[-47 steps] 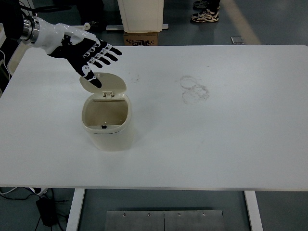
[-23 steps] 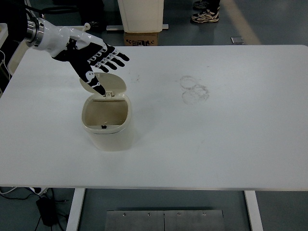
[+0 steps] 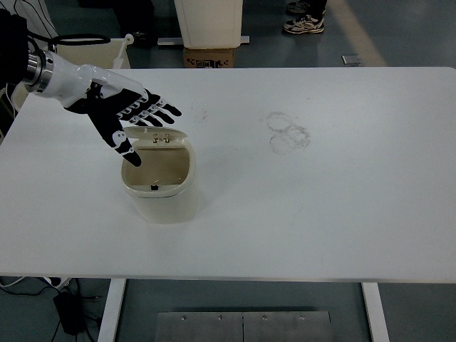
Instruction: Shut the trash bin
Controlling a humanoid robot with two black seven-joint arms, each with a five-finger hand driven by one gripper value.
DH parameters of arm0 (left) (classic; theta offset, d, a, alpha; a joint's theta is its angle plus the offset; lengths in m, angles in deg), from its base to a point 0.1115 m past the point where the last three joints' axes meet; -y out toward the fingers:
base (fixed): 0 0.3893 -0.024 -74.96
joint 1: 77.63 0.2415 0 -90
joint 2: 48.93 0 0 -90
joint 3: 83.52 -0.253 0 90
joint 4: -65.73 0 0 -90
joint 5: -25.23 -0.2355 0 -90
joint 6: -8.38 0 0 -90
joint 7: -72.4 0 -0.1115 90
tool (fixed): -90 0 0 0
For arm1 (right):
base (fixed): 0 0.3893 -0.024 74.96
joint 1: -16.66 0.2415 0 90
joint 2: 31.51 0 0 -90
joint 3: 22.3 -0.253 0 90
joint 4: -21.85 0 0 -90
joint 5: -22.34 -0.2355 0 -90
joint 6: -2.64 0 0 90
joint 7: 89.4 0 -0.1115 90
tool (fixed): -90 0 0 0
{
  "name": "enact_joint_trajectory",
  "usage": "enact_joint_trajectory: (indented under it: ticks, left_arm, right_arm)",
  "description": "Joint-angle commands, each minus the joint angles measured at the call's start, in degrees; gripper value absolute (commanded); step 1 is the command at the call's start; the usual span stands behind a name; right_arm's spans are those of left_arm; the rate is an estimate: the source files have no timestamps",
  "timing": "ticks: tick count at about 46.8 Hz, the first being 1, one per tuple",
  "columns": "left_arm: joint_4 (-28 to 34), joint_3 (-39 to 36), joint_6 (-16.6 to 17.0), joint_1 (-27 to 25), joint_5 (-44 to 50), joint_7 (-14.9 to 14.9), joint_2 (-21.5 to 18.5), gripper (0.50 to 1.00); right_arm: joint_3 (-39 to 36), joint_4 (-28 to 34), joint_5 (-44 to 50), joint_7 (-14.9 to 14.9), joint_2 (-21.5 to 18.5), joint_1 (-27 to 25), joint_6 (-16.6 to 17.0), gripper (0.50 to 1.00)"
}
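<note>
Risk first: the lid (image 3: 157,135) looks only partly tipped forward, hinged at the far rim of the bin (image 3: 160,187), and the push seems to come from the left side rather than squarely from behind. If the left robot hand (image 3: 122,114) slides off the lid's edge, the lid could spring back open. If the thumb, which reaches down toward the bin's left rim, stays where it is, it could get caught between lid and rim and block the closing. A sideways shove could also skid or tip the light bin across the surface (image 3: 320,178), since nothing braces it.

The bin stands upright on the left half of the surface, nearer the front edge than the back, its mouth open and the inside visible. The lid stands at the mouth's far side, leaning over the opening. The left robot hand is just above and to the left of the bin, fingers spread wide and holding nothing, fingertips lying over or against the lid's back; actual contact cannot be told. Some faint ring marks (image 3: 287,132) lie well apart to the right. The right robot hand is out of view.
</note>
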Motion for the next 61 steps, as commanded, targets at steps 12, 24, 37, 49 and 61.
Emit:
enact_joint_trajectory:
  ticks: [12,24,37,49,61]
  left_arm:
    - [3.77,-0.52,0.0,0.03,-0.01,0.0,-2.1,1.0]
    - [5.01,-3.15,0.0,-0.06,-0.01,0.0,-3.69,1.0]
    - [5.01,-3.42,0.0,0.29,-0.01,0.0,-3.43,1.0]
    - [5.01,-3.42,0.0,0.82,-0.01,0.0,-1.49,1.0]
    - [5.01,-3.42,0.0,1.26,0.17,0.09,0.62,1.0]
  right_arm:
    - [-0.04,-0.02,0.0,0.01,0.0,0.09,0.0,0.991]
    - [-0.04,-0.02,0.0,0.01,0.0,0.01,0.0,0.991]
    - [-0.04,-0.02,0.09,0.01,0.0,0.09,0.0,0.991]
    - [-0.04,-0.02,0.0,0.01,0.0,0.09,0.0,0.991]
    - [-0.04,-0.02,0.0,0.01,0.0,0.09,0.0,0.991]
